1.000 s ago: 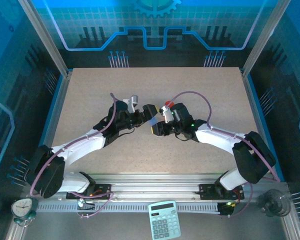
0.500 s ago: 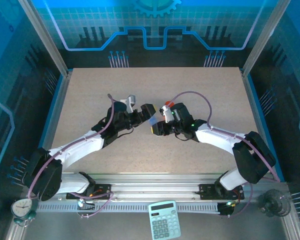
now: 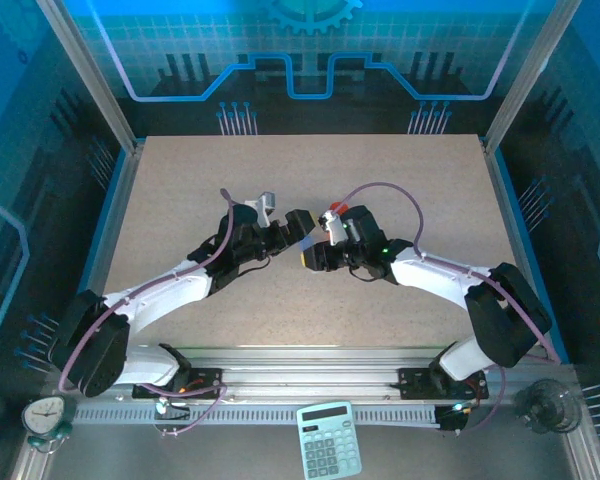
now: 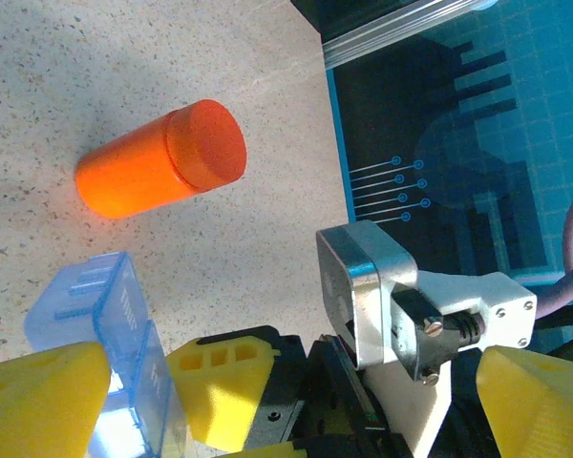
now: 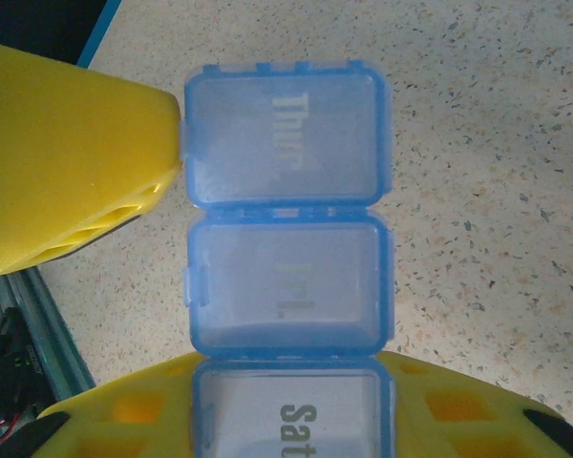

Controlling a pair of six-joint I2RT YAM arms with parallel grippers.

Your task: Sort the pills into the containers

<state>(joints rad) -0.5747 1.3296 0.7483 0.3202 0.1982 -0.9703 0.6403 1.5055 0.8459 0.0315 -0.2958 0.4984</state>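
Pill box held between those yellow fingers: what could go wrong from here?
The right gripper clamps the box only at its Sat end, and a finger of the open left gripper sits at its Thur corner: a push might twist it loose. The bottle lies on its side and could roll.

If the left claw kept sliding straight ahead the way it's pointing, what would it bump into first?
Probably the blue pill box: the open left gripper has one finger right at its edge. The right gripper, holding the box, would come next; depth is hard to judge.
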